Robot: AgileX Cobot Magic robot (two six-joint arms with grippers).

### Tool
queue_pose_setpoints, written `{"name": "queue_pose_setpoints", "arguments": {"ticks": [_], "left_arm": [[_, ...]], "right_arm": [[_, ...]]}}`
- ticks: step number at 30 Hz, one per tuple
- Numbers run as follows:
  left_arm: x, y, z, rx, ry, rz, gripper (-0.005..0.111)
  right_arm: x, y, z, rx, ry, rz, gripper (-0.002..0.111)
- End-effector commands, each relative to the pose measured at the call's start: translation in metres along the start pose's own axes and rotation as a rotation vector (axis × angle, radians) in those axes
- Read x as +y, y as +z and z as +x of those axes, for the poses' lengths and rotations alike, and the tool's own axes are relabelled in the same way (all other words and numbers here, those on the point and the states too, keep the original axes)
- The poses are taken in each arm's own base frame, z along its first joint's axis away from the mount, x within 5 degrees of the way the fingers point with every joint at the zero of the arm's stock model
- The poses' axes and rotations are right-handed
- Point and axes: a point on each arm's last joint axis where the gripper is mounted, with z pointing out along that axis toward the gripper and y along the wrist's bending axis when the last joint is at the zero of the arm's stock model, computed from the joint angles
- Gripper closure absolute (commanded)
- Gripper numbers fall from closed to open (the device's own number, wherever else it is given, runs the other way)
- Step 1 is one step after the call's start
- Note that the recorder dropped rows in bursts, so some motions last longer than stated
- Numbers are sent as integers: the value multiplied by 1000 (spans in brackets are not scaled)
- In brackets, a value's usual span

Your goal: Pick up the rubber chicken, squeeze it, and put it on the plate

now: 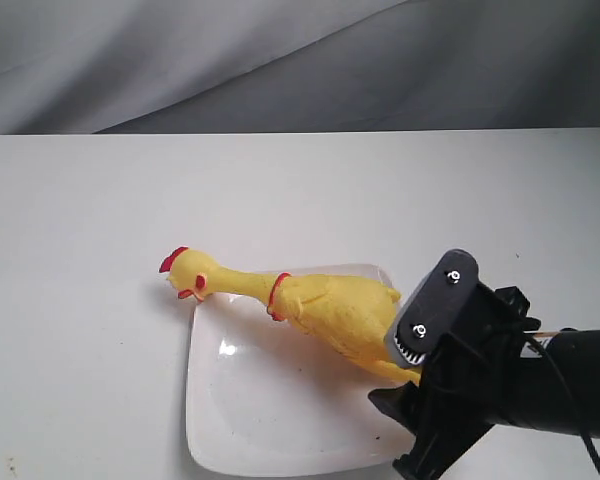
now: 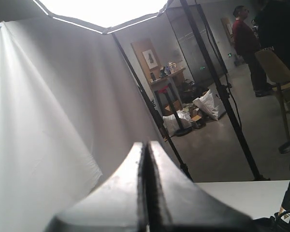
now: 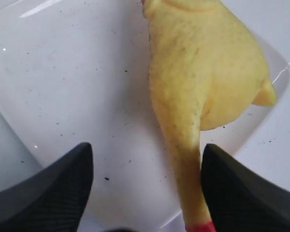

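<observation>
White table [image 1: 80,250]: one plate [image 1: 250,410], one rubber chicken [image 1: 330,310] across it.

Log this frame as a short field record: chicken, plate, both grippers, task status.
rubber chicken: lying on the plate, head past the rim and over the table
plate: white, square, flat on the table
right gripper: open, jaws either side of the chicken's leg
left gripper: shut, empty, aimed away from the table
task status: chicken looks placed; right gripper not yet withdrawn
</observation>
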Motion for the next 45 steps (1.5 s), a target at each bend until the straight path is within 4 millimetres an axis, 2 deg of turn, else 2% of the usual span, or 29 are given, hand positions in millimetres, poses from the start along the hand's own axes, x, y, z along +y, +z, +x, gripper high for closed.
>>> {"name": "queue_pose_setpoints", "arguments": {"ticks": [1,5,7,10,13,15,17,18,20,28,35,45], "left_arm": [[1,0,0,0,-18,-12,106],[1,0,0,0,-18,-12,106],[1,0,0,0,-18,-12,106],[1,0,0,0,-18,-12,106],[1,0,0,0,-18,-12,106],[1,0,0,0,-18,-12,106],[1,0,0,0,-18,-12,106],[1,0,0,0,-18,-12,106],[1,0,0,0,-18,-12,106],[1,0,0,0,-18,-12,106],[1,0,0,0,-18,-12,106],[1,0,0,0,-18,-12,106]], "right_arm": [[4,-8,-1,-16,19,-33,51],[4,-29,-11,-118,45,-18,57],[2,-49,-18,-214,58,13,59],[-1,-92,-27,-426,146,77,65],[1,-116,-28,-528,163,81,67],[6,-137,-25,-612,167,65,75],[9,-158,-21,-699,153,67,92],[10,-170,-19,-755,150,82,105],[10,-186,-15,-836,149,109,108],[16,-209,-5,-934,126,105,108],[16,-208,-5,-935,129,110,108],[-2,-221,-8,-1063,207,302,108]]}}
